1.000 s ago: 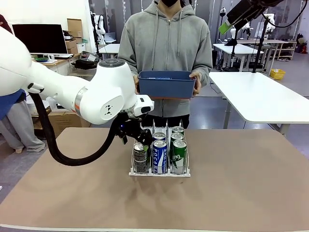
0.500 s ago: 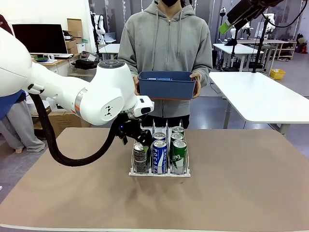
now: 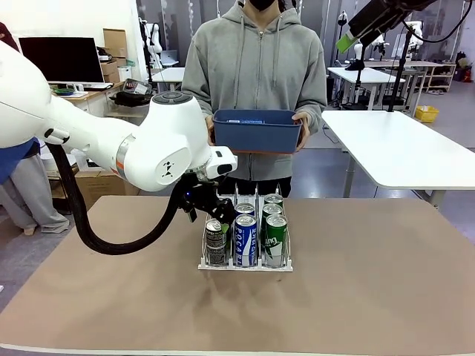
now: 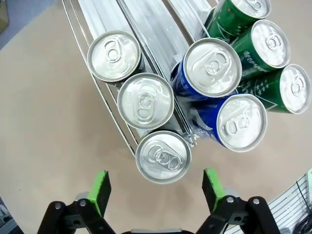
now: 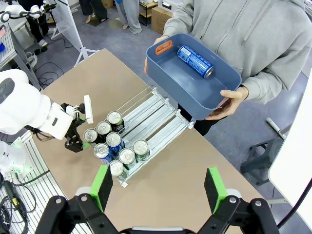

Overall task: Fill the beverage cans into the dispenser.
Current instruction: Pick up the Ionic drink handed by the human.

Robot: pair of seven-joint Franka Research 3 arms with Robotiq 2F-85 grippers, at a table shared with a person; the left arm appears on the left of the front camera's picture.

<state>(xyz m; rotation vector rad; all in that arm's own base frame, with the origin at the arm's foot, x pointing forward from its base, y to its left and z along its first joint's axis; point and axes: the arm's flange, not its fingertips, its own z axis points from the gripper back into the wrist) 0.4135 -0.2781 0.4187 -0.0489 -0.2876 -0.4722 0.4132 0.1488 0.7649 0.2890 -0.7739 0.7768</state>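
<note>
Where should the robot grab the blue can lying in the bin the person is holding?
Probably grip the can around its round middle, coming straight down from above. It lies on its side in the bin. The walls block the sides, but the top is open.

White vertical lettering on slim blue-and-white drink can (image 3: 246, 239), front of white wire-and-rail three-lane dispenser (image 3: 245, 266), illegible, white script on slim green drink can (image 4: 263, 46) beside it, perhaps a brand, unreadable
</note>
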